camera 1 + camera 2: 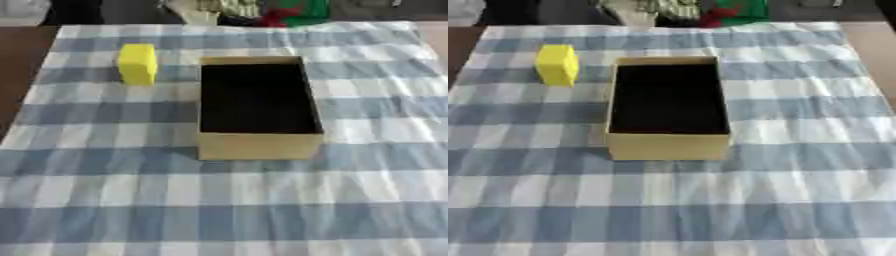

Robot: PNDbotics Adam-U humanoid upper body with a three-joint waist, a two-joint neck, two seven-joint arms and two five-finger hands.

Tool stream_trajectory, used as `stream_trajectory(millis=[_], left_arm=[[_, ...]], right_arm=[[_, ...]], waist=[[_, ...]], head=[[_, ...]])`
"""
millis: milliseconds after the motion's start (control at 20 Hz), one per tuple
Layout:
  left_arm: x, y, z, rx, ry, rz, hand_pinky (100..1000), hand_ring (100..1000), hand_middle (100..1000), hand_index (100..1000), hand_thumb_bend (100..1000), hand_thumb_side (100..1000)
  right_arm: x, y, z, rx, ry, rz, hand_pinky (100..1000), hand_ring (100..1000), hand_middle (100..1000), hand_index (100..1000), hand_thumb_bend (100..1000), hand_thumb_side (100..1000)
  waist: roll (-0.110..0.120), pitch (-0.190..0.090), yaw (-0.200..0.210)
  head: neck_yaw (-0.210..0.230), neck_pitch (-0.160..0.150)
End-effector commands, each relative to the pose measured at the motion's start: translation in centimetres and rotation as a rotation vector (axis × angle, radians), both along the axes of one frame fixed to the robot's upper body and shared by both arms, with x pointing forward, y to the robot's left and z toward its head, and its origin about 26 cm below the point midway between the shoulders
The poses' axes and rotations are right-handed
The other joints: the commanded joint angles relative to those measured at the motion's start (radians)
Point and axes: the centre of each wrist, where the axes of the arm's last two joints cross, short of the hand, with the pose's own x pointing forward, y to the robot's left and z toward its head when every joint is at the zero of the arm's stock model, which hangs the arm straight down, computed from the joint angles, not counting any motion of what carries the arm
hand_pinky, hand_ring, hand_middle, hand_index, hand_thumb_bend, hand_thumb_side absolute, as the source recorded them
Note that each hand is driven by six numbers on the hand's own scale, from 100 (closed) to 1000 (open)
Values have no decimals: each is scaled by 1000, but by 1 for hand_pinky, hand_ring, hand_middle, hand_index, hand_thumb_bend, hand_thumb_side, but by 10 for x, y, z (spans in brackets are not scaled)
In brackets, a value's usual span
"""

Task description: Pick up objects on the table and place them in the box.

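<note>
A yellow block (137, 63) stands upright on the blue-and-white checked tablecloth (105, 190), to the left of the box and near its far end. The open cardboard box (259, 146) sits in the middle of the table; its inside is dark and I see nothing in it. Neither of my hands shows in either view.
Beyond the far edge of the table lies a heap of coloured things (280, 12), red and green among them. Bare brown tabletop (22, 65) shows past the cloth's left edge.
</note>
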Motion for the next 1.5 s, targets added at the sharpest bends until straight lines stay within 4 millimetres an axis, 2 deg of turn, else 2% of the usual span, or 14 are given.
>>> stream_trajectory(millis=[50, 400, 600, 800, 950, 1200, 1400, 1500], left_arm=[[-5, 1, 12, 51, -24, 9, 792, 797, 750, 838, 728, 635], [-5, 0, 13, 67, -4, -2, 792, 797, 752, 840, 730, 638], [-4, -4, 14, 96, 39, -22, 794, 797, 760, 850, 721, 643], [-4, -10, 32, 213, 111, -26, 797, 791, 739, 837, 708, 588], [1, -12, 51, 320, 193, -8, 817, 803, 743, 841, 711, 567], [37, -5, 72, 473, 410, 0, 844, 823, 749, 850, 726, 608], [71, -1, 84, 591, 564, 14, 865, 854, 794, 883, 735, 637], [89, -1, 88, 660, 658, 32, 867, 860, 812, 894, 731, 611]], right_arm=[[-5, 0, 9, -19, -20, 9, 826, 844, 822, 844, 100, 832], [-5, 0, 7, -18, 5, 27, 828, 849, 836, 854, 100, 826], [-5, -1, 5, -9, 19, 36, 828, 849, 839, 857, 100, 817], [-5, -1, 5, -3, 28, 35, 828, 848, 838, 857, 100, 816], [-4, 1, 7, -2, 34, 39, 827, 845, 835, 855, 100, 809], [-3, 6, 9, -9, 42, 50, 826, 843, 832, 854, 100, 806], [-3, 8, 10, -19, 46, 53, 826, 842, 831, 853, 100, 804], [-3, 9, 11, -23, 47, 55, 825, 841, 830, 852, 100, 803]], waist=[[2, -29, 3], [1, -38, 5], [-1, -42, 3], [-2, -51, 1], [0, -59, -9], [4, -63, -35], [9, -62, -53], [11, -62, -59]], head=[[13, 6], [29, 15], [31, 31], [33, 48], [39, 44], [59, 33], [69, 30], [71, 26]])
